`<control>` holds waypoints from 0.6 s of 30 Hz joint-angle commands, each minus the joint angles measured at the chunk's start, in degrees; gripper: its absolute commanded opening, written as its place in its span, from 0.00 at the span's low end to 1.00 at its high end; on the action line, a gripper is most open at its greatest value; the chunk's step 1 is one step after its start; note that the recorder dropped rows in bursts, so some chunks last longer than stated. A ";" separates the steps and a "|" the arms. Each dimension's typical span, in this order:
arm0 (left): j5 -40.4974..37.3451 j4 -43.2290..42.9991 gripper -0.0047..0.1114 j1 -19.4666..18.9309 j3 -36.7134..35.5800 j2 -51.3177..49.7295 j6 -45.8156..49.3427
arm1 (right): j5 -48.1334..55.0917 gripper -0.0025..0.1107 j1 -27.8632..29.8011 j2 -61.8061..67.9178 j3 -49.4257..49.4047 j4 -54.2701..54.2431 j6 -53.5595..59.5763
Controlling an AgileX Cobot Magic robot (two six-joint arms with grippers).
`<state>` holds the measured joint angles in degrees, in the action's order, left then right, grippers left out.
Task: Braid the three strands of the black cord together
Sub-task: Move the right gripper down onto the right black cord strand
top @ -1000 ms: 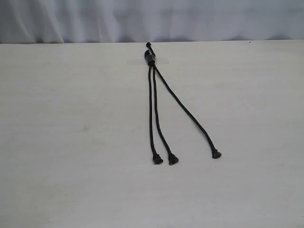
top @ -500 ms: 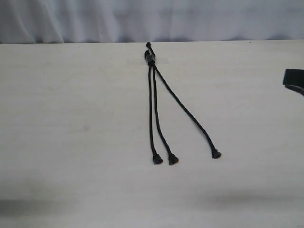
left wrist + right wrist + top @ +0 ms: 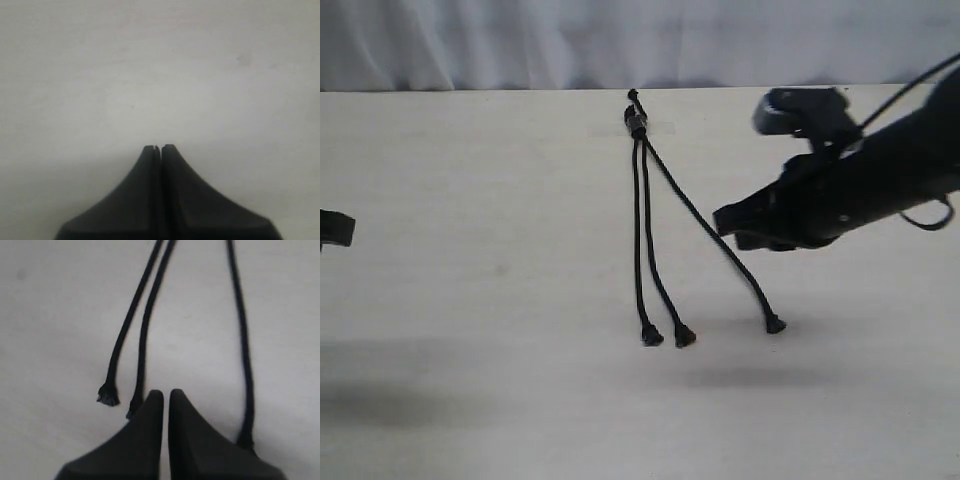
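Note:
The black cord lies flat on the pale table, its knotted end (image 3: 636,122) taped down at the far side. Its three strands fan toward the near side: the left strand (image 3: 638,240), the middle strand (image 3: 653,270) and the right strand (image 3: 750,280), each ending in a flared tip. My right gripper (image 3: 725,222) hovers over the right strand's middle, shut and holding nothing. In the right wrist view, the right gripper (image 3: 166,393) sits between the middle strand (image 3: 146,330) and the right strand (image 3: 243,340). My left gripper (image 3: 334,228) shows at the left edge, far from the cord. It (image 3: 160,147) is shut over bare table.
A pale curtain (image 3: 520,40) hangs behind the table's far edge. The right arm's body (image 3: 880,170) and its looping cable (image 3: 930,218) reach in from the right above the table. Shadows of both arms fall on the near part of the table.
The right arm has swept in from the right edge to above the right strand. The left gripper has appeared at the left edge. The cord has not moved.

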<state>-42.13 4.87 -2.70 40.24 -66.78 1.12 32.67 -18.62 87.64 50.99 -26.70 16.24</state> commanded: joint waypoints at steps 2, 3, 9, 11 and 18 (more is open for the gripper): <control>-2.34 -1.68 0.04 7.80 1.12 -2.87 -3.78 | 4.12 0.06 -7.89 10.57 9.85 13.87 -10.10; -2.44 -1.81 0.04 8.99 1.12 -3.66 -4.57 | 5.03 0.06 -9.02 12.80 11.79 15.93 -11.58; 1.84 -1.23 0.04 15.73 1.12 -9.39 -7.60 | 11.50 0.13 -12.91 22.25 21.60 22.08 -16.24; 3.66 -0.93 0.04 16.67 1.12 -9.64 -7.60 | 13.10 0.22 -13.43 24.68 23.71 23.14 -17.48; 3.26 0.53 0.04 16.79 1.12 -9.64 -7.60 | 13.64 0.36 -14.45 29.34 24.98 24.70 -19.00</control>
<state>-39.16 4.74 13.53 40.93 -76.23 -6.18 45.82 -32.48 116.08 75.58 -3.47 -2.08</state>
